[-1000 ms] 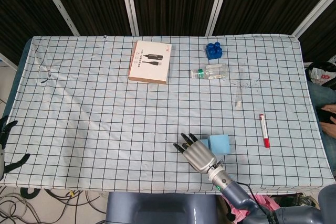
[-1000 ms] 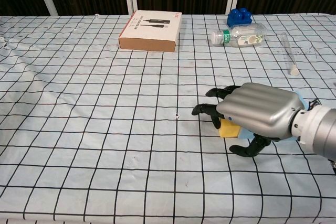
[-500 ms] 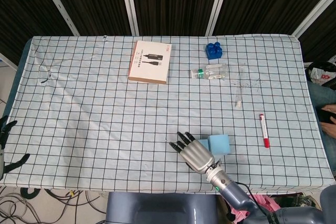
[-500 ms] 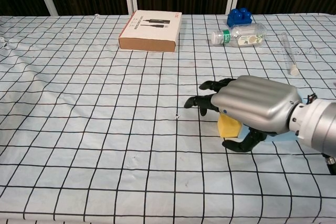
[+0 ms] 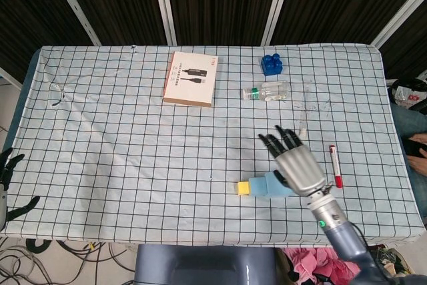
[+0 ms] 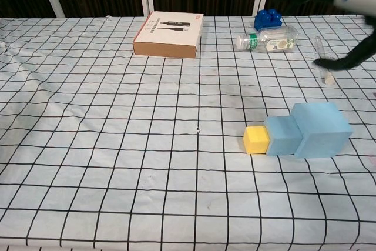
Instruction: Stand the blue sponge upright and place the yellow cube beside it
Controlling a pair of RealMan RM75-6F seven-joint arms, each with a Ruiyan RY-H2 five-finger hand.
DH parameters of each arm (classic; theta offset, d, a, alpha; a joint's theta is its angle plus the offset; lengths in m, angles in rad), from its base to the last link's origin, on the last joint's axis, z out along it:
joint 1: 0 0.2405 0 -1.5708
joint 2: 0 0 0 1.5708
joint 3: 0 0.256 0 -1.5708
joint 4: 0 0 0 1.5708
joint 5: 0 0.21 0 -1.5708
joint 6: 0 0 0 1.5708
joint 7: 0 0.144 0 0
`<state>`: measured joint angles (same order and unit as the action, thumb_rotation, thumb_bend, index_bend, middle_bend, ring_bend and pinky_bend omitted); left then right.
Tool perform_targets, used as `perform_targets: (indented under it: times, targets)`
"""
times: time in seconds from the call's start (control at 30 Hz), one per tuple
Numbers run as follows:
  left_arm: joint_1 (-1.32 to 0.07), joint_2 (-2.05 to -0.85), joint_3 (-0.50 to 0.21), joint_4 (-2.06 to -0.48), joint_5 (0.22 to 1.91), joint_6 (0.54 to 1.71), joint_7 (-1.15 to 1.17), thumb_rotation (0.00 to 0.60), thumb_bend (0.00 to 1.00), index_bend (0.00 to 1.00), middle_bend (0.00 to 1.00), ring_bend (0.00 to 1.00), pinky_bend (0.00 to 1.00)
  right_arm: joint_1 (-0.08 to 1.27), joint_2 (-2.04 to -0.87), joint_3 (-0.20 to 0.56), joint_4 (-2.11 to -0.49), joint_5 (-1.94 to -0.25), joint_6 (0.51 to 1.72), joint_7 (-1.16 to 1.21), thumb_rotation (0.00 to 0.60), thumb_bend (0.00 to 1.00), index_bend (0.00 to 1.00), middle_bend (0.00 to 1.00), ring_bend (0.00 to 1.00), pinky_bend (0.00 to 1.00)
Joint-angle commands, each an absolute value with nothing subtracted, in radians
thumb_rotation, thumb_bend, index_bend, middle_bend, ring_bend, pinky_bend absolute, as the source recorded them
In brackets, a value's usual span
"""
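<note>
Sponge and cube side by side, right hand lifted clear

Sponge (image 6: 308,131), blue, sits near the front edge of the bench (image 5: 120,165), right of centre, with the yellow cube (image 6: 256,140) touching its left end. Its long axis appears to run left-right along the bench; whether this stepped block truly counts as upright I cannot tell. The right hand (image 5: 298,165) hovers above it, fingers (image 5: 280,139) spread apart and holding nothing. The left hand (image 5: 8,168) shows only at the front-left edge, its state unclear. Judging risk: a low retreat could clip the sponge, nudging the cube away.
</note>
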<state>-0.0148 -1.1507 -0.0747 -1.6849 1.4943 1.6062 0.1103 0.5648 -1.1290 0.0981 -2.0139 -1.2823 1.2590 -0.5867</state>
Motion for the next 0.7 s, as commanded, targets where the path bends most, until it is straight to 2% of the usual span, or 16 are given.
perform_targets:
  times: [0.03,0.13,0.23,0.4,0.57,0.7]
  targets:
    - [-0.015,-1.152,-0.075,-1.685,1.492,1.605,0.112,0.6,0.11,0.16,0.06,0.0,0.0,0.427,-0.91,0.105,-2.055,-1.304,1.356,-0.353,0.6,0.27,0.0,0.09,0.0,0.12]
    - [-0.017,-1.152,-0.077,-1.685,1.486,1.599,0.115,0.6,0.11,0.16,0.06,0.0,0.0,0.338,-0.877,0.053,-2.008,-1.397,1.442,-0.279,0.6,0.27,0.0,0.09,0.0,0.12]
    - [-0.019,-1.15,-0.075,-1.688,1.481,1.59,0.117,0.6,0.11,0.16,0.06,0.0,0.0,0.247,-0.902,0.005,-1.927,-1.478,1.547,-0.223,0.6,0.27,0.0,0.09,0.0,0.12]
    - [-0.019,-1.139,-0.068,-1.698,1.48,1.58,0.109,0.6,0.11,0.16,0.06,0.0,0.0,0.103,-1.048,-0.06,-1.726,-1.538,1.684,-0.204,0.6,0.27,0.0,0.07,0.0,0.12]
    - [-0.018,-1.133,-0.064,-1.71,1.466,1.567,0.117,0.6,0.11,0.16,0.06,0.0,0.0,0.059,-1.179,-0.056,-1.55,-1.506,1.681,-0.175,0.6,0.26,0.0,0.02,0.0,0.12]
    - [-0.017,-1.125,-0.05,-1.718,1.482,1.559,0.099,0.6,0.11,0.16,0.06,0.0,0.0,0.058,-1.216,-0.039,-1.463,-1.482,1.641,-0.109,0.6,0.26,0.0,0.02,0.0,0.12]
